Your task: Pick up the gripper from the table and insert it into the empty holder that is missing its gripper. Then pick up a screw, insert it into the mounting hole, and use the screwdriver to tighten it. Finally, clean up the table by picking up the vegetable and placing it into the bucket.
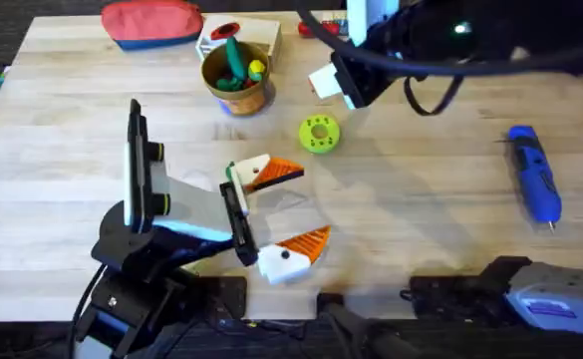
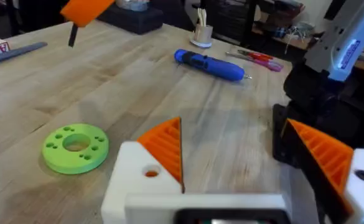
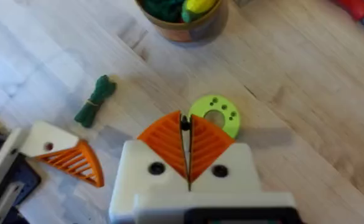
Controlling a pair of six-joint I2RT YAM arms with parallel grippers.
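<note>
Dark-green elongated toy vegetable (image 3: 94,99) lies on the wooden table (image 3: 306,93), well apart from the small brown-orange round bucket (image 3: 188,28). It is judged light and soft, best pinched across its narrow middle. The right tool (image 3: 186,121) is closed, pads pressed together; the left tool (image 2: 231,124) is spread wide, empty.

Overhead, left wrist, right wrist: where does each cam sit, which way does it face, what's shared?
Overhead: above the arm bases, looking down and forward over the table; the left gripper is open mid-table, and the right arm rises dark beside the bucket.
Left wrist: low, looking across the table at the screwdriver; its own fingers are apart.
Right wrist: higher, looking down on the vegetable; the right gripper is shut.
Shared: the green disc appears in all three.
</note>
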